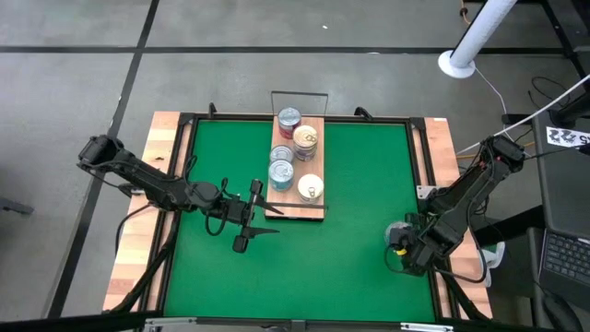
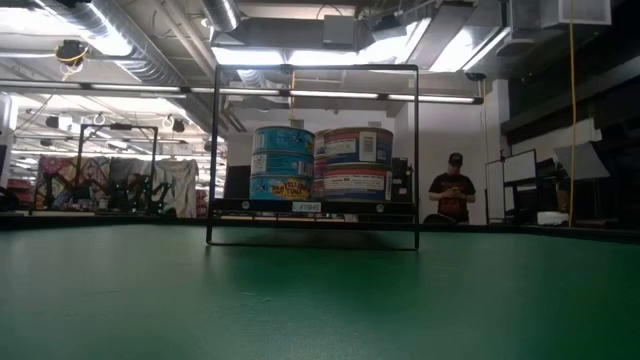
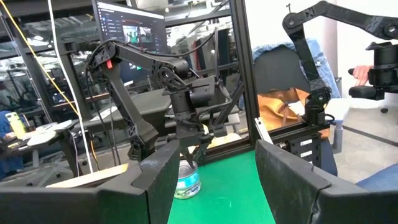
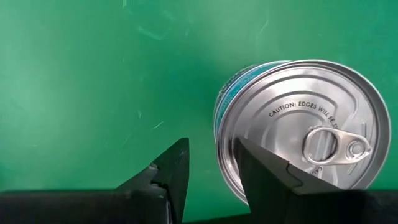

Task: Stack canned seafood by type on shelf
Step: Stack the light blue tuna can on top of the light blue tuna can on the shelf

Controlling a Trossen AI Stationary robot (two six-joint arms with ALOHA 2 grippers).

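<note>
The shelf (image 1: 297, 208) lies on the green mat at the far middle, with several canned seafood tins (image 1: 282, 172) on its board; the low view shows them as two stacks (image 2: 282, 160) behind the wire rail (image 2: 315, 68). My left gripper (image 1: 272, 219) stands open and level beside the shelf's near end, with nothing between its fingers. Another silver-topped tin with a teal label (image 4: 305, 130) stands upright on the mat near the right edge. My right gripper (image 4: 211, 177) points down over it, open, with mat and the tin's edge in the gap. My right gripper has one finger (image 4: 261, 177) over the near rim (image 4: 227, 155) of the tin's top, coming from above. I cannot tell whether it touches the tin. The tin stands flat on the mat.
A black frame and wooden table strips (image 1: 166, 157) border the mat. Bare green mat (image 1: 369, 184) lies between the shelf and the right arm. A white post (image 1: 461, 55) stands beyond the far right corner. In the low view a person (image 2: 455, 190) stands in the room behind.
</note>
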